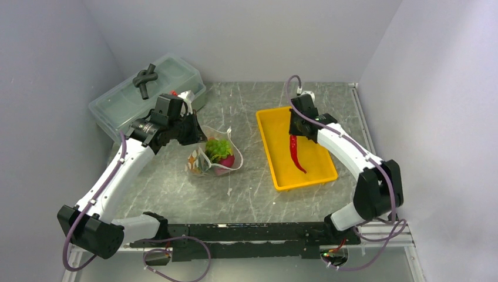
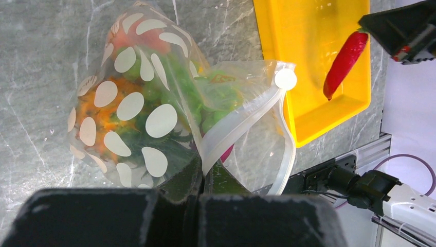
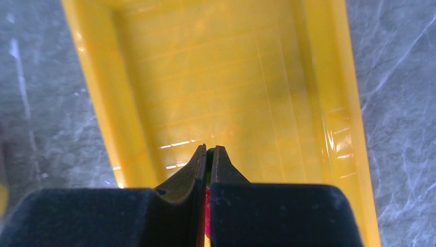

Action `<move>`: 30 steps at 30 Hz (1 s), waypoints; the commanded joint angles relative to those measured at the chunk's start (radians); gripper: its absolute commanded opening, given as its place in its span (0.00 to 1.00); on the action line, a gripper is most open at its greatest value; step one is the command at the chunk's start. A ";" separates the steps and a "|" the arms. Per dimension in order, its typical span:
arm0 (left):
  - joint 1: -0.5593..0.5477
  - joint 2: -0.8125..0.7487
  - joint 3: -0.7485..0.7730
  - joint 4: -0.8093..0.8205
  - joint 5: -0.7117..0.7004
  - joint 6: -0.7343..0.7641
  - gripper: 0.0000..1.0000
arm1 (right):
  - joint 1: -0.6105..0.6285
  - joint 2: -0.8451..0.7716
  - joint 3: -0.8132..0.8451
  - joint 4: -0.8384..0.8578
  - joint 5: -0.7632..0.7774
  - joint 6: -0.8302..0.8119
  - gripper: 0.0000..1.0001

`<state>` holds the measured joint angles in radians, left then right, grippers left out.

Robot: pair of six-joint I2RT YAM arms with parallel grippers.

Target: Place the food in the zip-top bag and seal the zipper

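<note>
Grey marbled surface [image 1: 246,194] with two arms over it — the left gripper [image 2: 201,170] is pinched tight on the mouth edge of the zip-top bag [image 2: 133,103], beside its whitish zipper [image 2: 241,126]. Green and orange food [image 2: 177,85] shows through the dotted plastic. The right gripper [image 1: 295,130] is clamped on the stem end of the red chili [image 1: 296,154], which hangs tip-down over the yellow tray [image 1: 322,161] — apart from the bag.

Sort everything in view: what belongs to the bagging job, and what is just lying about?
Job:
- zip-top bag, gripped by the left gripper
- zipper, open
- bagged food
- red chili, pinched in the right gripper over the yellow tray

Lying about:
- translucent lidded box
- black fitting on its lid
</note>
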<state>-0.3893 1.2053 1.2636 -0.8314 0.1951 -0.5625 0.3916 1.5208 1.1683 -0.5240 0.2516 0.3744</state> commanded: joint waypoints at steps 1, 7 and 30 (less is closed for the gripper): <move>0.004 -0.026 0.022 0.043 0.030 -0.007 0.00 | -0.003 -0.102 0.004 0.055 0.005 0.004 0.00; 0.004 -0.024 0.018 0.052 0.036 -0.013 0.00 | -0.001 -0.238 -0.035 0.117 -0.040 0.027 0.00; 0.006 -0.030 0.018 0.061 0.041 -0.034 0.00 | 0.065 -0.586 -0.163 0.699 -0.512 0.327 0.00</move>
<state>-0.3893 1.2053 1.2636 -0.8280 0.2077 -0.5720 0.4179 0.9630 1.0424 -0.0620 -0.1715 0.6010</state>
